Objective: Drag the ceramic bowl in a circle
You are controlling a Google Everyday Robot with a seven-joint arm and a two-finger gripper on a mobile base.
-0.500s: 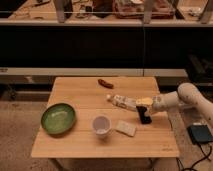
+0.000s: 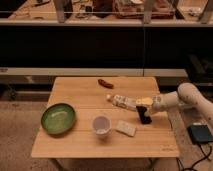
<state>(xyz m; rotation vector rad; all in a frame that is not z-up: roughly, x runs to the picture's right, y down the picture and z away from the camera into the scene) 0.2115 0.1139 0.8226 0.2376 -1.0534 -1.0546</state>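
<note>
Gripper (image 2: 143, 117) hanging over right side of table (image 2: 75, 146), jaws spread wide, holding nothing; green bowl (image 2: 58, 118) sitting well apart near left edge, white cup (image 2: 101, 124) standing between.

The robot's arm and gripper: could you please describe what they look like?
The arm is white, smooth and rounded, built of thick tubular segments, with a yellowish section near the wrist. The gripper, over the right side of the table, is black and blocky.
</note>
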